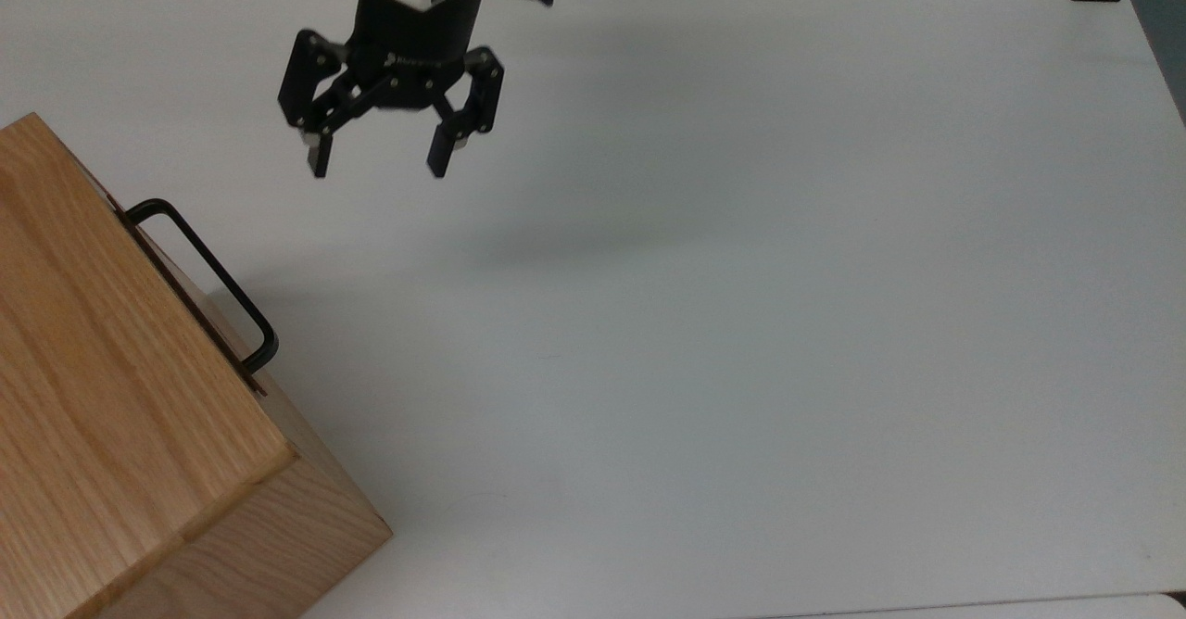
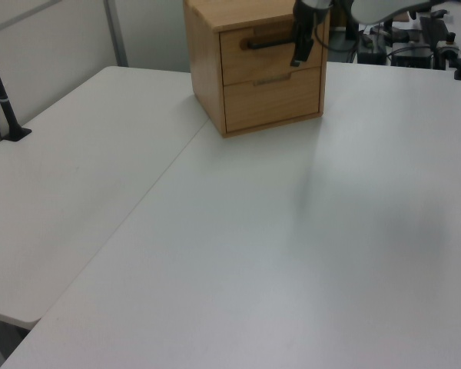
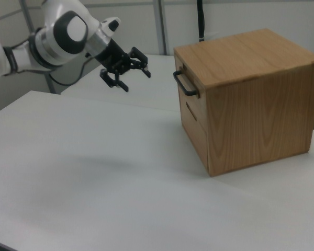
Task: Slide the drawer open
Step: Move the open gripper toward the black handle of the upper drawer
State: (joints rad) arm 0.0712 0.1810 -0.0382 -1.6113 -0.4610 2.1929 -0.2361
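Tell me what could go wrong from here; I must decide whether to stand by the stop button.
1. The open tool is in the air, apart from the handle; a misaligned approach could strike the drawer front.
2. The cabinet stands loose on the table; pulling might drag it.
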